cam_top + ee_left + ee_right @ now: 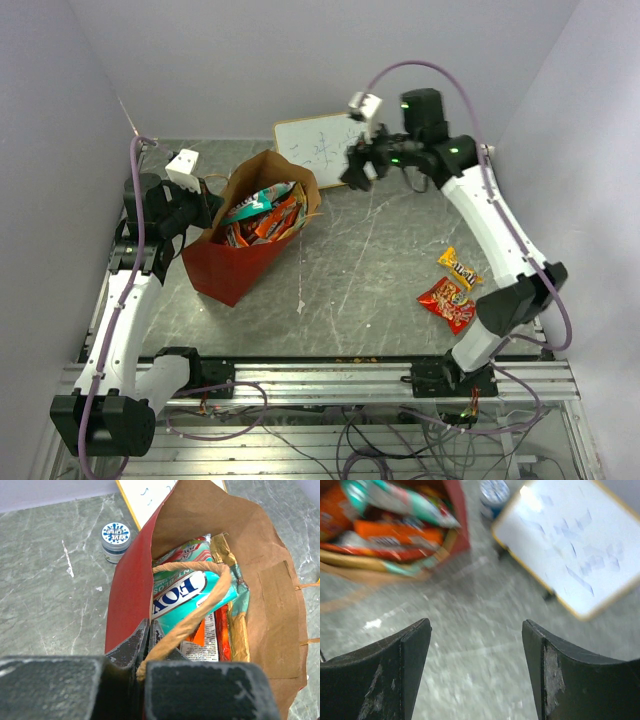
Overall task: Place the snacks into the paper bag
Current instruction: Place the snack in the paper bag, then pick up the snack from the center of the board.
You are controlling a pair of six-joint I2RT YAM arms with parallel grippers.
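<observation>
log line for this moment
left tool: shut on bag; right tool: open, empty; bag: snacks inside; yellow packet, red packet: on table

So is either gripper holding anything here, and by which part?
The left gripper grips the paper bag at its near rim, by the red wall. The right gripper is open and empty.

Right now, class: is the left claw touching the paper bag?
Touching. The left wrist view shows the left claw shut on the paper bag, pinching its red wall.
</observation>
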